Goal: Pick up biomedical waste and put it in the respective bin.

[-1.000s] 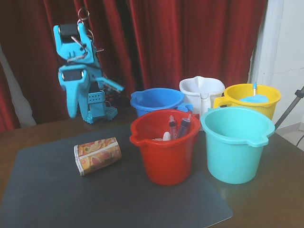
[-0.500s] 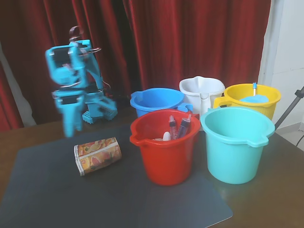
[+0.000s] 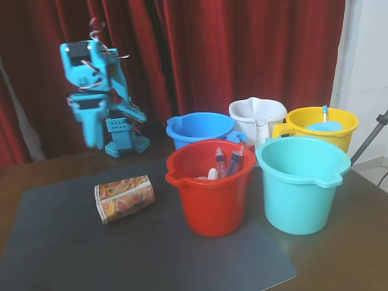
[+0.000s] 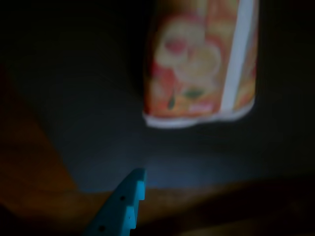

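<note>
None of the task is complete; paper cup (image 3: pixel 124 199) lies on its side on the grey mat (image 3: pixel 60 254), well apart from the teal bucket (image 3: pixel 302 185). Gripper (image 3: pixel 92 130) hangs above, holding nothing; jaw opening not discernible; grasp, carry and drop remain.

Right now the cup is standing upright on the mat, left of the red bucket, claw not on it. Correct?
Not upright: the cup lies on its side on the mat, as the fixed view shows. It is left of the red bucket, and the claw is not on it.
</note>
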You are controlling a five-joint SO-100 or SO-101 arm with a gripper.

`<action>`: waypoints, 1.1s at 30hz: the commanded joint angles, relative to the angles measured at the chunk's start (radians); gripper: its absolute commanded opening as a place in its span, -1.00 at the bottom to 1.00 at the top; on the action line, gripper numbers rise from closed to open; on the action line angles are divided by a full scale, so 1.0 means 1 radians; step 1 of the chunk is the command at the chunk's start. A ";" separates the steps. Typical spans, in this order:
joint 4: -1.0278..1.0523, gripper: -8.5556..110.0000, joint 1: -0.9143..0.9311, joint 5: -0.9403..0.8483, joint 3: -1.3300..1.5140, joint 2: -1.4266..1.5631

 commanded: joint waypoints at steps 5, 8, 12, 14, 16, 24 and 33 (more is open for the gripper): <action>0.301 0.69 -0.028 0.069 -0.080 -0.120; 0.265 0.69 -0.074 0.072 -0.078 -0.153; 0.201 0.69 -0.083 0.072 -0.077 -0.175; 0.176 0.69 -0.083 0.072 -0.077 -0.198; 0.155 0.69 -0.083 0.072 -0.078 -0.227; 0.094 0.57 -0.083 0.058 -0.239 -0.391; 0.095 0.68 -0.074 0.049 -0.393 -0.640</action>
